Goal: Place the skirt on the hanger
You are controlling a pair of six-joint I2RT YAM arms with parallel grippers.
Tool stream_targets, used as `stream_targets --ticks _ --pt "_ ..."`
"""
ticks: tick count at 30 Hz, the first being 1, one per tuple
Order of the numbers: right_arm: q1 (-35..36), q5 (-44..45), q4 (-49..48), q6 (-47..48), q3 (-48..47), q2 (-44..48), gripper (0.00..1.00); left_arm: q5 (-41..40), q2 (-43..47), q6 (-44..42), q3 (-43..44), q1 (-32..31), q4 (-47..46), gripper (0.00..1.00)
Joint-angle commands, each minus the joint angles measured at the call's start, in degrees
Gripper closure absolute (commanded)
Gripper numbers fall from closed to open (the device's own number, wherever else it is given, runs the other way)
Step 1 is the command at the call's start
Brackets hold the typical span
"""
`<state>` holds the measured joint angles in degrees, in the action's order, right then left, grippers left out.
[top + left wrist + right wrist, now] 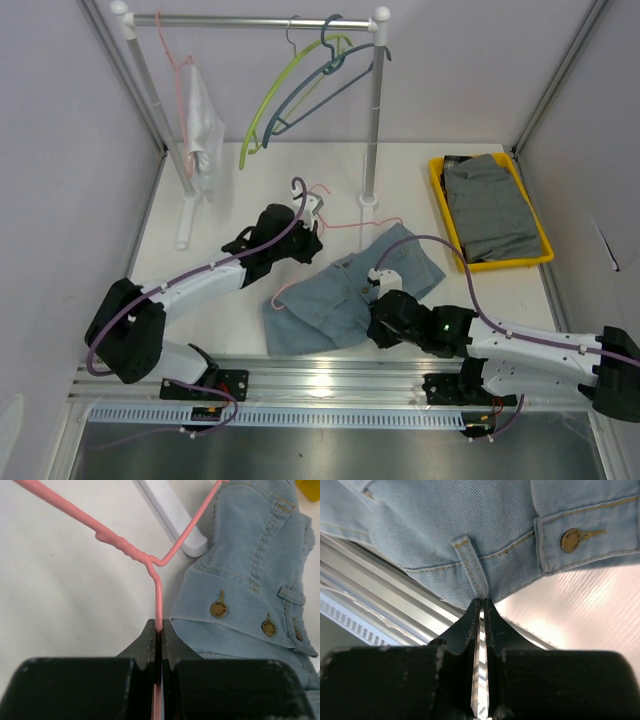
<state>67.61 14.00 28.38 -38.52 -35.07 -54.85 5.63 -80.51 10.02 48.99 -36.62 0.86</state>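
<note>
A light-blue denim skirt (345, 290) with brass buttons lies on the white table between my arms. A pink wire hanger (340, 222) lies at its upper edge, one arm running under the denim. My left gripper (305, 238) is shut on the hanger's wire (158, 595) just below the twisted neck, with the skirt (250, 570) right beside it. My right gripper (383, 308) is shut on the skirt's edge (470, 525) at a belt loop, near the table's front rail. In the wrist views, the left gripper (159, 629) and the right gripper (482, 602) both show their jaws closed.
A clothes rack (260, 19) stands at the back with a green hanger (262, 105), a blue hanger (315, 95) and a pink hanger holding a white garment (200, 125). Its right post (374, 130) stands just behind the skirt. A yellow tray (440, 195) of grey clothes sits at the right.
</note>
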Motion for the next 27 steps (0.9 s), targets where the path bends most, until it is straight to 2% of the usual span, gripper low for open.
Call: stream_targets --ticks 1,7,10,16,21,25,27 --pt "1.55 -2.92 -4.11 -1.64 1.67 -1.57 0.94 1.67 3.52 1.31 -1.17 -0.46 -10.35 1.00" --pt "4.28 -5.73 -7.02 0.11 -0.44 -6.05 0.93 -0.18 4.66 2.54 -4.96 -2.40 -17.20 1.00" --pt "5.86 -5.82 -9.82 0.64 -0.53 -10.26 0.94 2.80 4.84 4.21 -4.44 -2.58 -19.05 1.00" --pt "6.04 -2.92 -10.27 0.47 -3.60 -15.64 0.94 -2.45 7.28 3.25 -3.11 -4.51 -16.07 1.00" --pt "6.21 -6.52 -13.70 -0.50 1.84 -13.01 0.94 -3.26 11.07 3.25 -3.28 -4.25 -13.17 1.00" --pt "6.39 -5.22 -13.71 -1.12 2.82 -12.56 0.91 -1.33 13.97 3.87 -3.03 -4.34 -12.47 1.00" --pt "6.39 -4.16 -12.92 -0.77 1.77 -12.56 0.83 -0.54 15.37 3.87 -2.76 -4.42 -11.50 1.00"
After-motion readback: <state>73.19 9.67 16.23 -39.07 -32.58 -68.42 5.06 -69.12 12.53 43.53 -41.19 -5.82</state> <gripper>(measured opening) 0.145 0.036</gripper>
